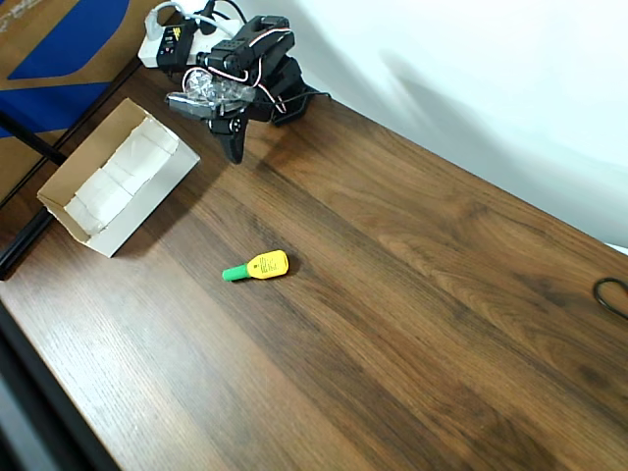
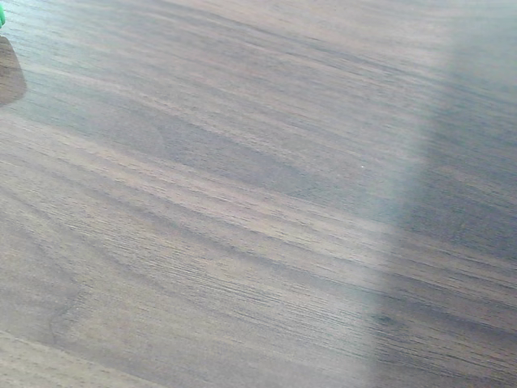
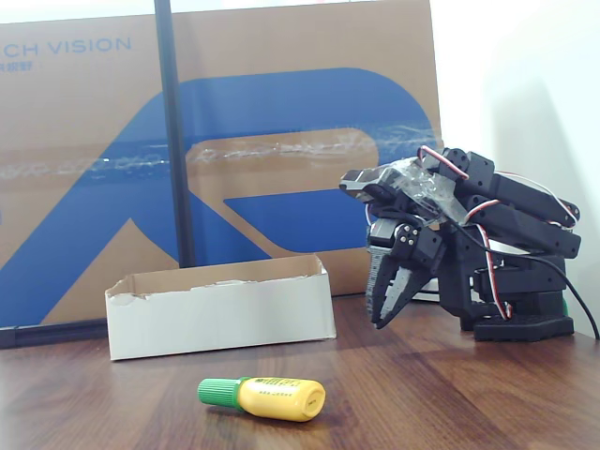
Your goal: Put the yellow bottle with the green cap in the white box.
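Observation:
The yellow bottle with the green cap point(image 1: 259, 266) lies on its side in the middle of the wooden table, cap pointing left; in the fixed view the bottle point(image 3: 268, 397) lies at the front. The white box point(image 1: 116, 177) stands open-topped to the left of it, with white lining inside; from the side its white wall point(image 3: 220, 309) is behind the bottle. My gripper point(image 1: 235, 154) hangs at the back of the table on the folded arm, fingers pointing down and shut with nothing between them point(image 3: 382, 319), well apart from the bottle. In the wrist view a green speck point(image 2: 2, 14) touches the top left edge.
Brown-and-blue cardboard point(image 3: 281, 141) stands behind the box with a black pole point(image 3: 176, 141) in front of it. A white power strip point(image 1: 157, 44) lies behind the arm's base point(image 1: 285, 93). A black cable point(image 1: 613, 294) loops at the right edge.

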